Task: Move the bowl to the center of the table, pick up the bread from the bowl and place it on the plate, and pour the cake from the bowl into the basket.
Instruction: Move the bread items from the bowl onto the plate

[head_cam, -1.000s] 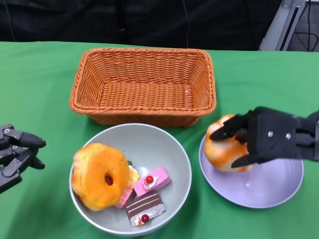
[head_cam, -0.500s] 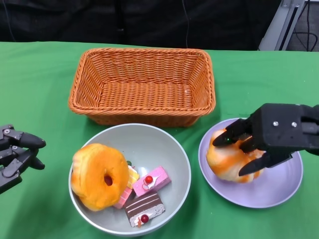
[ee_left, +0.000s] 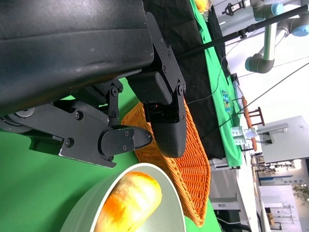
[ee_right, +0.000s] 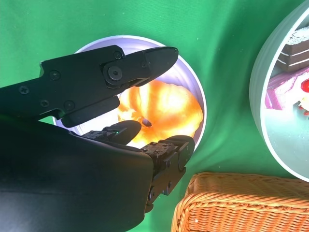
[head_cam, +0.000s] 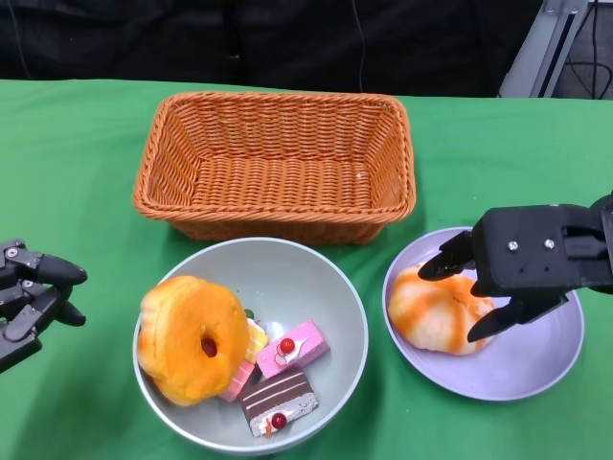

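While the orange-glazed bread (head_cam: 439, 309) lies on the lavender plate (head_cam: 536, 369) at the right, the right hand (head_cam: 498, 278) hovers just over it with fingers spread and nothing held. The left hand (head_cam: 29, 302) waits closed at the near left, beside the grey bowl (head_cam: 330, 287) holding a round bun (head_cam: 187, 337) and cake slices (head_cam: 280, 376), with the wicker basket (head_cam: 276, 163) just beyond.

My head camera looks down from above on the table (head_cam: 86, 153), with the basket (head_cam: 275, 163) at the far side. My right wrist camera sits very near behind my right hand (ee_right: 120, 121), facing the plate (ee_right: 195, 96). My left wrist camera looks low along the table; all three views share the basket and the bowl (head_cam: 335, 287)
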